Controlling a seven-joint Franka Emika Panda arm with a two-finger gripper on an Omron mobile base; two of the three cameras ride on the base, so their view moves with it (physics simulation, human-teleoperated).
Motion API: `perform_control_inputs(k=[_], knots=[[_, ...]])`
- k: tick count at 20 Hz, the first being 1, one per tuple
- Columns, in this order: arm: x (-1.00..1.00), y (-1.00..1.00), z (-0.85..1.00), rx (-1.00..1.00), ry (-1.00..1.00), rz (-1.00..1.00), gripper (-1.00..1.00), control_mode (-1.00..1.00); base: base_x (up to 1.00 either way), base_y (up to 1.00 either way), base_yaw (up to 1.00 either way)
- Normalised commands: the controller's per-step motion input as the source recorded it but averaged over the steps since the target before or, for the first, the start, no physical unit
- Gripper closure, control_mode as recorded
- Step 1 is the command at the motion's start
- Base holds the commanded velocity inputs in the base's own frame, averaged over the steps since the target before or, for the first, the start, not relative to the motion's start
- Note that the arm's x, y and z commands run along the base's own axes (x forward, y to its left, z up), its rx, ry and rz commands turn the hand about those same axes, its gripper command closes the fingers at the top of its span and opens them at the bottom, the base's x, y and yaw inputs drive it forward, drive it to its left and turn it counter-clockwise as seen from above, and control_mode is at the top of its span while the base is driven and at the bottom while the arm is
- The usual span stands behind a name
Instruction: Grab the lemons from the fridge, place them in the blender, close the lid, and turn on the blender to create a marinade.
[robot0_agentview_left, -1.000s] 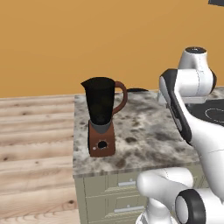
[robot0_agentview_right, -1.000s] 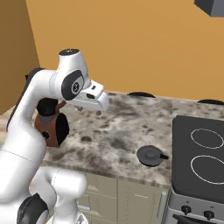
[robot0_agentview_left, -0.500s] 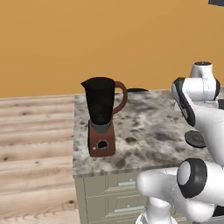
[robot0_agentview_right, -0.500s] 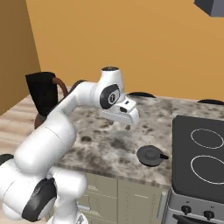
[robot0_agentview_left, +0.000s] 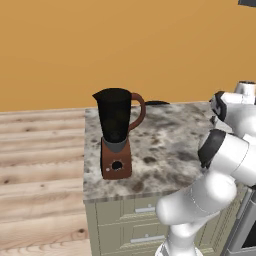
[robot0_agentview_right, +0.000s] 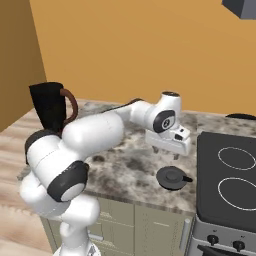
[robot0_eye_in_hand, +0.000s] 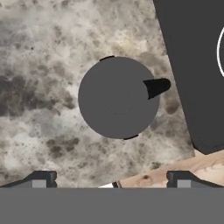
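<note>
On the left of the surface (robot0_agentview_left: 160, 145) stands the blender (robot0_agentview_left: 116, 132), its black jar uncovered on top and its brown base with the round knob facing forward; in the right base view the blender (robot0_agentview_right: 51, 107) is partly hidden behind the arm's white upper link. A second ago the arm reached close to the blender, with the hand near the jar; since then it has swung to the right across the marbled top, while the blender and the lid have stayed where they were. The pincer (robot0_agentview_right: 165, 152) now hangs over the lid (robot0_agentview_right: 171, 177), which lies flat on the surface just left of the black stove (robot0_agentview_right: 227, 175), near the front edge. In the hand view the lid (robot0_eye_in_hand: 118, 98) sits almost centred, a dark grey disc with a small black tab pointing toward the stove (robot0_eye_in_hand: 192, 65). The pincer (robot0_eye_in_hand: 111, 179) is released, its two tips spread wide and clear of the lid, grasping nothing. In the left base view the hand is cut off at the right edge and the lid is hidden behind the arm. What the jar contains cannot be made out through its black walls.
</note>
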Motion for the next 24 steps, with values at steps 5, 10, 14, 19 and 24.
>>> perform_control_inputs(k=[5,10,14,19,24], knots=[[-0.01,-0.12,-0.19,0.07,0.1,-0.02,-1.0,-1.0,0.0,0.0,0.0],[-0.03,-0.02,-0.49,0.05,0.09,0.0,-1.0,-1.0,0.0,0.0,0.0],[0.0,-0.02,-0.5,0.05,0.0,0.0,-1.0,-1.0,0.0,0.0,0.0],[0.04,-0.06,-0.49,0.02,-0.01,0.02,-1.0,-1.0,0.0,0.0,0.0],[0.22,-0.02,-0.42,0.0,-0.02,0.15,-1.0,-1.0,0.0,0.0,0.0]])
